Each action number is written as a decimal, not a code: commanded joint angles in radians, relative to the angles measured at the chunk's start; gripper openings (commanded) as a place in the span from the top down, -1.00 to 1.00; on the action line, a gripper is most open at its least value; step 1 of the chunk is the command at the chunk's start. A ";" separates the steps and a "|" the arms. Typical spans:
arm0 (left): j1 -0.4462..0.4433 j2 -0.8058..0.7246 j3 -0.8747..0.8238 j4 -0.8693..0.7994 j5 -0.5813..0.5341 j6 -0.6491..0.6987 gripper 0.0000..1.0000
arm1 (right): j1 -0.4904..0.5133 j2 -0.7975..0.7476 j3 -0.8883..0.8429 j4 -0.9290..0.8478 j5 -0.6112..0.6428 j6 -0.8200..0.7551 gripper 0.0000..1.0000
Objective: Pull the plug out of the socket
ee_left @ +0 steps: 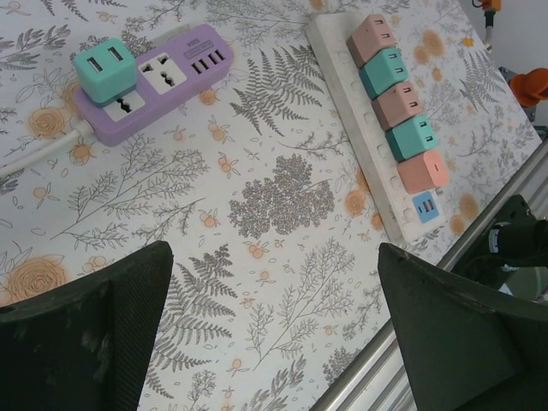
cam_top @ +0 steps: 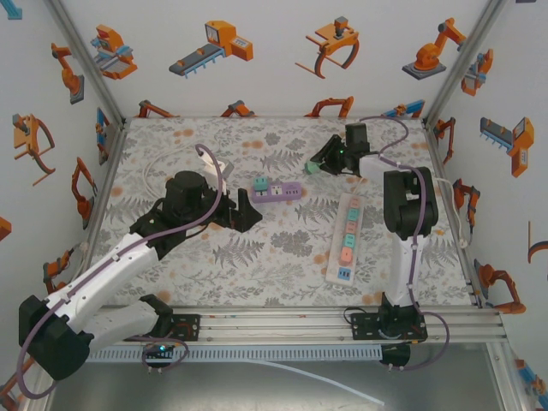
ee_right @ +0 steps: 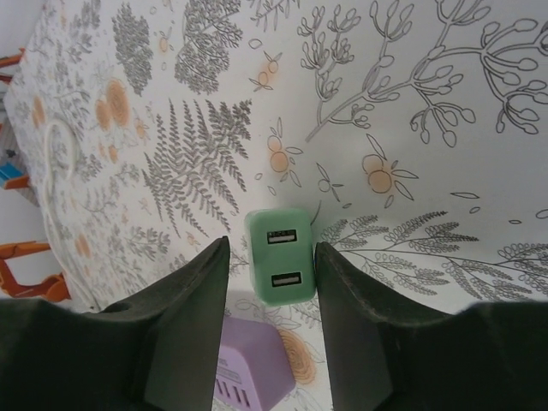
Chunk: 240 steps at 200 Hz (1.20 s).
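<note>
A purple socket strip (cam_top: 282,191) lies mid-table with a teal plug (cam_top: 259,184) seated in its left end; both also appear in the left wrist view, strip (ee_left: 171,73) and plug (ee_left: 104,73). My left gripper (cam_top: 244,210) hovers just left of the strip, open wide with nothing between its fingers (ee_left: 86,342). My right gripper (cam_top: 318,163) is beyond the strip's right end. A light green plug (ee_right: 278,257), off the strip, sits between its jaws. A gap shows between the plug and the left finger (ee_right: 193,317). The right finger lies close against it.
A long white socket strip (cam_top: 347,238) with several pink and teal plugs lies right of centre, running toward the front rail (cam_top: 342,317). A white cable (cam_top: 163,154) curves away at the back left. Printed walls enclose the table on three sides.
</note>
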 commanded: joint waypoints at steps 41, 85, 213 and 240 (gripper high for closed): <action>-0.005 0.006 0.002 -0.037 -0.091 -0.011 -0.94 | 0.008 -0.083 -0.021 -0.088 0.082 -0.101 0.02; -0.003 0.023 0.019 -0.093 -0.236 -0.078 -0.94 | 0.022 -0.224 -0.024 -0.141 0.079 -0.286 0.01; 0.172 0.128 -0.055 0.043 -0.270 -0.353 -0.94 | 0.406 -0.309 -0.002 -0.349 -0.256 -1.885 -0.11; 0.178 0.166 -0.073 0.106 -0.262 -0.329 -0.94 | 0.408 -0.178 0.131 -0.425 -0.291 -1.887 -0.09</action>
